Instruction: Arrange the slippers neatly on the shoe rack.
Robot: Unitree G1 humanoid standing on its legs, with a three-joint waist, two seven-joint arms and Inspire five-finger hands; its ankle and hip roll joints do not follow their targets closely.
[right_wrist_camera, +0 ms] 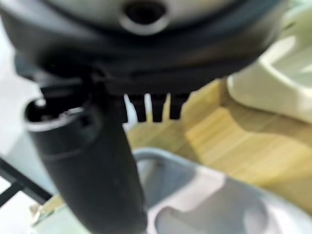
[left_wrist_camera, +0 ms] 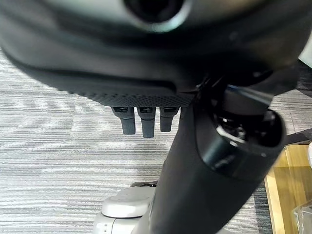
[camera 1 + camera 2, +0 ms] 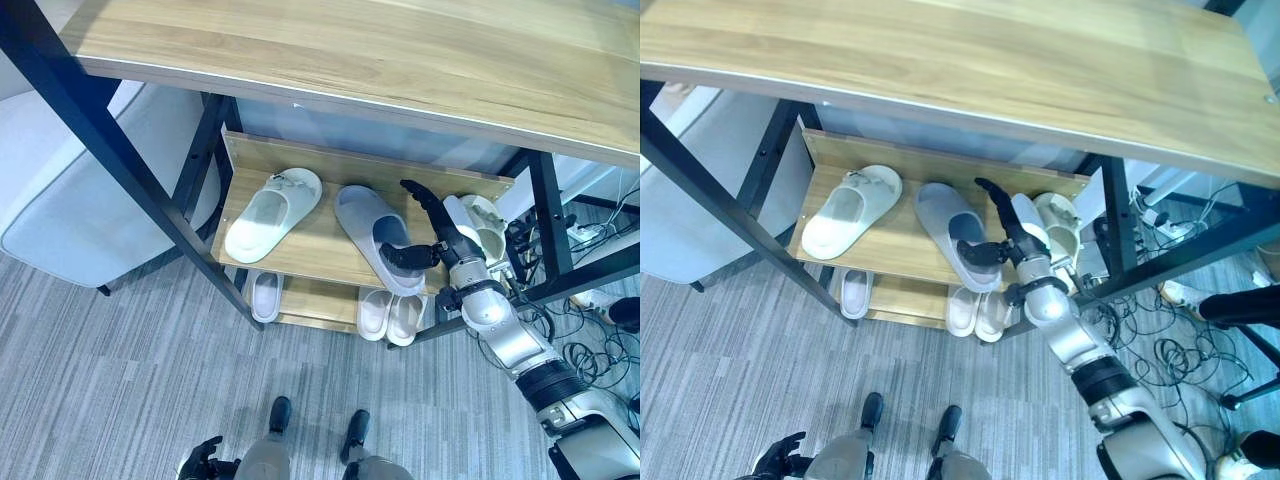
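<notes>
Low at the bottom edge of the eye views, closest to the camera, the left hand (image 3: 200, 460) hangs over the grey carpet (image 3: 120, 360) with its fingers spread open, holding nothing. Farther off stands the shoe rack (image 3: 300, 250), tucked beneath a wooden tabletop (image 3: 380, 60) on black legs. On the rack's upper shelf a pale green slipper (image 3: 270, 212) lies toward the left end, slanted, with its toe toward the back wall. A grey slipper (image 3: 375, 235) lies near the middle of that shelf, also slanted, its heel end reaching the front edge. The right hand (image 3: 437, 232) is just beside this grey slipper on its right side: the fingers are stretched out straight toward the back of the shelf, and the thumb (image 3: 405, 256) reaches over the slipper's foot opening near the front edge. Whether the thumb presses the strap or only hovers over it cannot be told. A cream slipper (image 3: 487, 228) sits at the shelf's right end, largely hidden behind the hand and wrist. On the lower shelf, one white slipper (image 3: 265, 296) lies at the left and a white pair (image 3: 390, 314) at the right, their toes cut off by the upper shelf.
</notes>
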